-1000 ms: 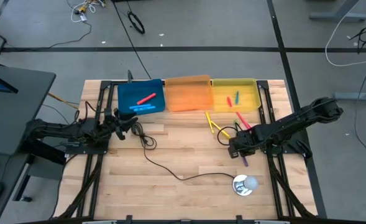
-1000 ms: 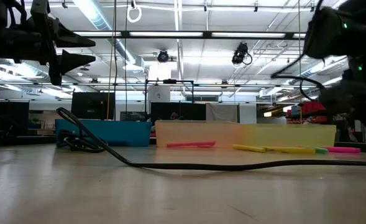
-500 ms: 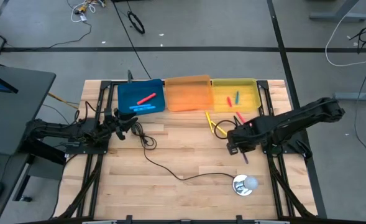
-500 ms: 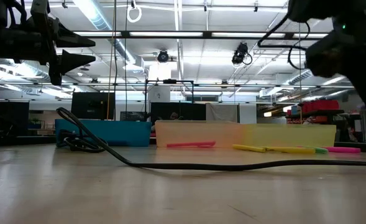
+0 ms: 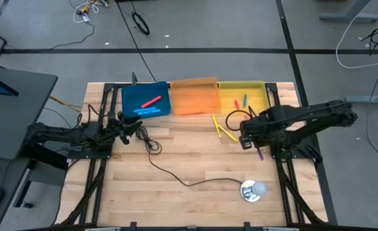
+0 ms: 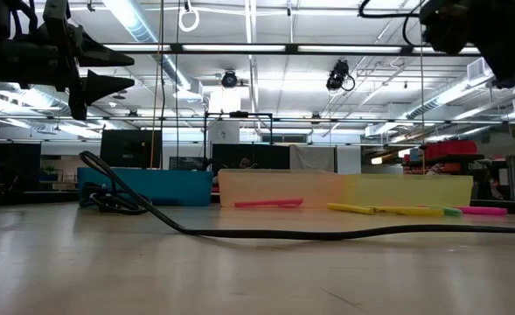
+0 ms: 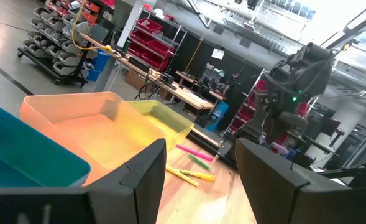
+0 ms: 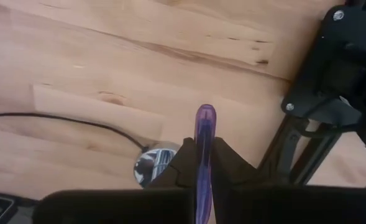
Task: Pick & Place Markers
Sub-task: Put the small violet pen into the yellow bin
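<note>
My right gripper point(image 5: 249, 140) hovers over the table's right side, just near of the yellow tray point(image 5: 260, 84), shut on a purple marker point(image 5: 260, 154). Two yellow markers point(image 5: 218, 126), a green one point(image 5: 248, 120) and a pink one point(image 5: 253, 127) lie flat on the wood beside it. A red marker point(image 5: 151, 101) and two blue markers point(image 5: 147, 111) lie in the blue tray point(image 5: 128, 96). The yellow tray holds a teal marker point(image 5: 244, 100) and a red one point(image 5: 236, 104). My left gripper point(image 5: 137, 130) waits open near the blue tray, above the table. My right gripper pinches the purple marker between its two fingers point(image 8: 223, 158). The marker lies along the fingers, and its rounded free end point(image 8: 205, 118) sticks out past the fingertips. It is lifted clear of the table, slanting toward the near right.
An orange tray point(image 5: 194, 96) sits between the blue and yellow ones along the far edge. A thin black cable point(image 5: 176, 176) snakes from near the left gripper to a round silver-white object point(image 5: 253, 190) near the front right. Dark arm mounts flank both sides.
My right gripper has risen and moved toward the far edge and the yellow tray, still shut on the purple marker, which rides clear of the wood. In the low view it has climbed toward the picture's top.
</note>
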